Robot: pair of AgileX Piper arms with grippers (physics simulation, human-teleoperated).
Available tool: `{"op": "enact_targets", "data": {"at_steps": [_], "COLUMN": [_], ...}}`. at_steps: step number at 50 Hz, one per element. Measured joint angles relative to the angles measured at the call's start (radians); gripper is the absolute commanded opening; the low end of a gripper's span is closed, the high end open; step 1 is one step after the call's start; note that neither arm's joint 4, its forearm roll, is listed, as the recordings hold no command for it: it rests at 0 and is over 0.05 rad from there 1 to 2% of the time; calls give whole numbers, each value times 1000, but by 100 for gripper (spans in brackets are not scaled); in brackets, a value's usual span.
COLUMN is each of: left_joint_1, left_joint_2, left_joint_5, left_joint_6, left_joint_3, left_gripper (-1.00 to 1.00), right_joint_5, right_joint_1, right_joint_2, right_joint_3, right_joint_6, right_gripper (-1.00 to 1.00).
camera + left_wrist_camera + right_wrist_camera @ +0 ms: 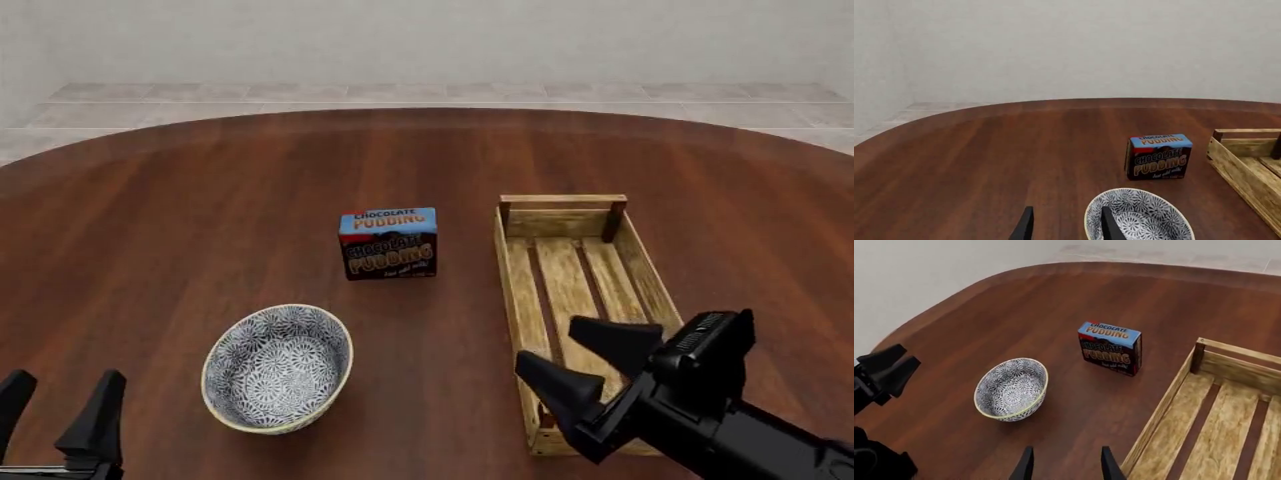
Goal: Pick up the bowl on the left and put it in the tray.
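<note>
dark wood tabletop (pixel 200 200) under both arms. left gripper (pixel 56 405) hangs with its jaws parted, empty, just beside the bowl (pixel 278 366), which sits upright left of the tray (pixel 514 300). right gripper (pixel 587 358), also parted, hovers over the tray. approach seems underway; next, straddle the rim. left arm's body is cut off.

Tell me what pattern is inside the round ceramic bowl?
Blue-grey and white floral pattern inside the round ceramic bowl, clearest in the front view.

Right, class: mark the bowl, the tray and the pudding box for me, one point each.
bowl (pixel 276 365): front view, patterned inside.
tray (pixel 570 290): front view, middle floor slat.
pudding box (pixel 388 245): front view, printed front face.
</note>
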Motion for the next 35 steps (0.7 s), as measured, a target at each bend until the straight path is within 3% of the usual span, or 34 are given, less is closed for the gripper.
{"op": "enact_targets", "data": {"at_steps": [35], "left_joint_1": [0], "left_joint_2": [0], "left_joint_5": [0], "left_joint_6": [0], "left_joint_3": [0], "left_gripper": [100], "right_joint_5": [28], "right_joint_1": [93], "right_joint_2": [113], "right_joint_3": [-118], "right_joint_6": [-32], "right_gripper": [100]}}
